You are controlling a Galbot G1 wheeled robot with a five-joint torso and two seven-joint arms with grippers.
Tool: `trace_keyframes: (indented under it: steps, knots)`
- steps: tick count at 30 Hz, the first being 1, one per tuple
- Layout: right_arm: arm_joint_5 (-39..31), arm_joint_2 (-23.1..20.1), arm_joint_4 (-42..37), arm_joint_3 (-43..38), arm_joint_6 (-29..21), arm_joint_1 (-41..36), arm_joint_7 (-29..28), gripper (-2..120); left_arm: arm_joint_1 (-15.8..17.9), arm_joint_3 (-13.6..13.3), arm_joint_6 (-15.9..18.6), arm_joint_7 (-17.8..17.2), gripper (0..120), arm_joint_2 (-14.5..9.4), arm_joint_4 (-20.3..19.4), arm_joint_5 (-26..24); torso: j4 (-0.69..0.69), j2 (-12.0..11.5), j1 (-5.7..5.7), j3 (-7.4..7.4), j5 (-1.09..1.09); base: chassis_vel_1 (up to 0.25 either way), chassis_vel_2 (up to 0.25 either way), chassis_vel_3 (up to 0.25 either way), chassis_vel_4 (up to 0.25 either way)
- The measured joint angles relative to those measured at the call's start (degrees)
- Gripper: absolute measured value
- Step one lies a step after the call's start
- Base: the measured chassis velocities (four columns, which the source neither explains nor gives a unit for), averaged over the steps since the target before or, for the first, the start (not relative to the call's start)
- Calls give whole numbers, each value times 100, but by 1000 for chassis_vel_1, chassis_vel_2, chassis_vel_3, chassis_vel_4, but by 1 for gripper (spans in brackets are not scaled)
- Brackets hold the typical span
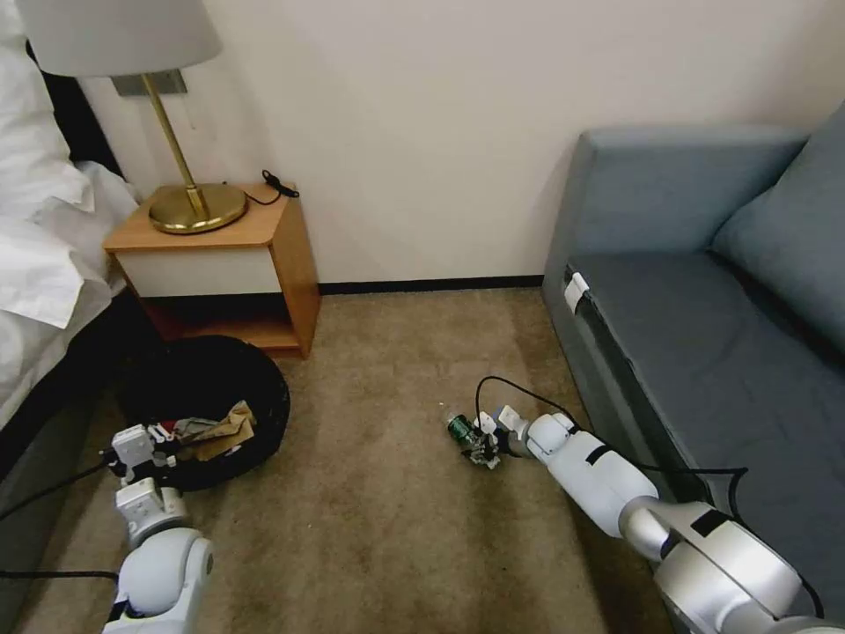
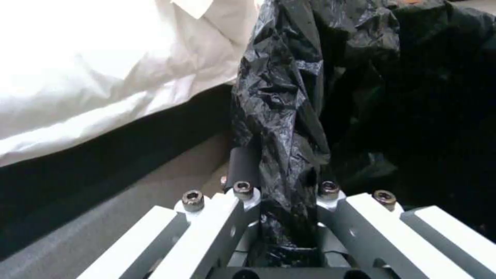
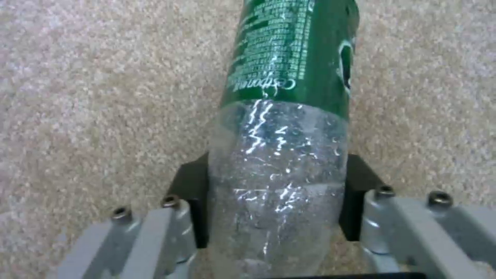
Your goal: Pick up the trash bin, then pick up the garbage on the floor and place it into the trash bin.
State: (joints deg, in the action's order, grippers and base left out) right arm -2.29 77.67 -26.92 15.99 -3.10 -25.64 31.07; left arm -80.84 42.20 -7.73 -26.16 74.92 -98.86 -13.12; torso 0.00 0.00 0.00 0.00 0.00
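Right hand [image 3: 274, 201] grasps the bottle [image 3: 281, 128] on open carpet [image 1: 387, 528], frame centre — left hand [image 2: 281, 193] pinches the trash bin [image 1: 207, 387] rim, lower left, crumpled paper [image 1: 224, 427] inside.

The small clear plastic bottle [image 3: 281, 128] carries a green label [image 3: 297, 50] with rows of fine white print, too small and blurred to read. One larger white word runs along the label's edge, also illegible. No other text is legible anywhere.
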Motion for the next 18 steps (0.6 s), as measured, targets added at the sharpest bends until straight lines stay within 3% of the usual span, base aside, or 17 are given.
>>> trace_keyframes:
  steps: [8, 18]
  knots:
    - [-38, -102, -211, -36, 5, -40, 6, 30, -38, -2, -8, 3, 7, -30, -62, 0, -1, 0, 0, 0, 0, 0, 0, 0, 0]
    - [-112, -65, -954, -165, 543, 93, 157, 30, -139, 4, -8, 4, 7, -80, -217, -1, 0, 0, 0, 0, 0, 0, 0, 0, 0]
